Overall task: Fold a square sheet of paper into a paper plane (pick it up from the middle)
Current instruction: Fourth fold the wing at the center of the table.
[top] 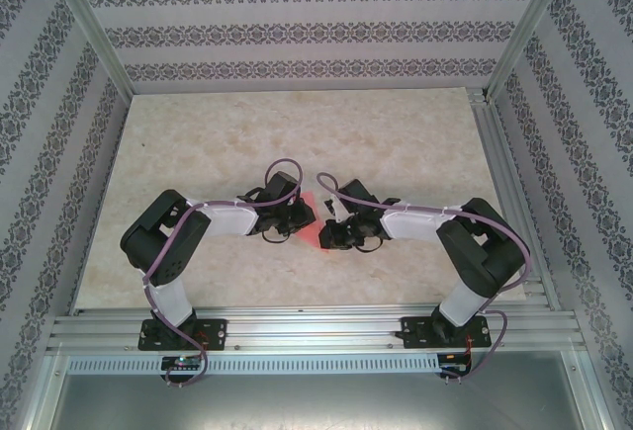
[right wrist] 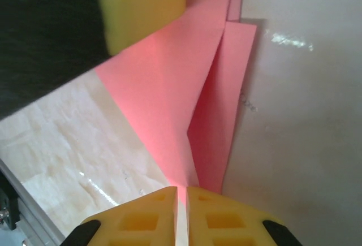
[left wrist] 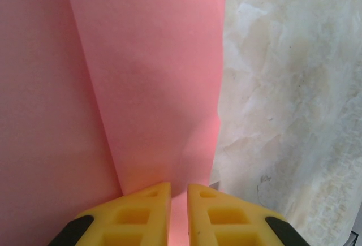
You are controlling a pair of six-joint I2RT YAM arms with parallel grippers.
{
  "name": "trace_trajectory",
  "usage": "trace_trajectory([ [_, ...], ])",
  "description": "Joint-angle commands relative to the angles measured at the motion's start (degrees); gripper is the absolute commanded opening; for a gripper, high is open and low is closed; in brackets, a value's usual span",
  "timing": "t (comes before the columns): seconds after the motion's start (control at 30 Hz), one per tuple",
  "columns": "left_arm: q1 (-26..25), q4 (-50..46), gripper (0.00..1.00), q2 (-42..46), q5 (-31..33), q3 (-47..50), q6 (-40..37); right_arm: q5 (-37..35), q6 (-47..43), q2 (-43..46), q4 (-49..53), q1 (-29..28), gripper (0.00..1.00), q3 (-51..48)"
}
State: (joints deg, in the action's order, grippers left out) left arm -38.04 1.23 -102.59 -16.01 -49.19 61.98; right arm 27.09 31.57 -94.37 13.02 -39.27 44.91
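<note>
My left fingers (left wrist: 138, 215) pinch one end of the folded pink sheet (left wrist: 153, 76), my right fingers (right wrist: 218, 220) are at the other. It stretches between them over the table (left wrist: 283, 99), long crease running straight ahead of each gripper; both arms equally near.

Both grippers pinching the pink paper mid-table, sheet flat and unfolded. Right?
Not unfolded. The right wrist view shows the paper creased, with folded layers overlapping. And only the left gripper pinches it, mid-table; the right gripper is just at its other end.
</note>
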Motion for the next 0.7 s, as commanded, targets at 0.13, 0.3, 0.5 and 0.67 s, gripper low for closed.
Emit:
trace_trajectory([
  [0.13, -0.6, -1.9, 0.18, -1.5, -0.6, -1.4, -1.2, 0.4, 0.7, -0.8, -0.1, -0.4, 0.13, 1.8],
  [0.3, -0.6, -2.3, 0.18, -1.4, -0.6, -1.5, -1.4, -0.7, 1.1, -3.8, -1.6, -0.4, 0.13, -1.4],
  [0.5, -0.5, -2.4, 0.18, -1.3, -0.4, -1.3, -1.5, -0.6, 2.2, -6.0, -4.9, -0.2, 0.12, -6.1],
  [0.67, -0.5, -2.4, 0.17, -1.3, -0.4, -1.2, -1.5, 0.0, 1.8, -0.4, -2.2, -0.6, 0.13, -4.3],
])
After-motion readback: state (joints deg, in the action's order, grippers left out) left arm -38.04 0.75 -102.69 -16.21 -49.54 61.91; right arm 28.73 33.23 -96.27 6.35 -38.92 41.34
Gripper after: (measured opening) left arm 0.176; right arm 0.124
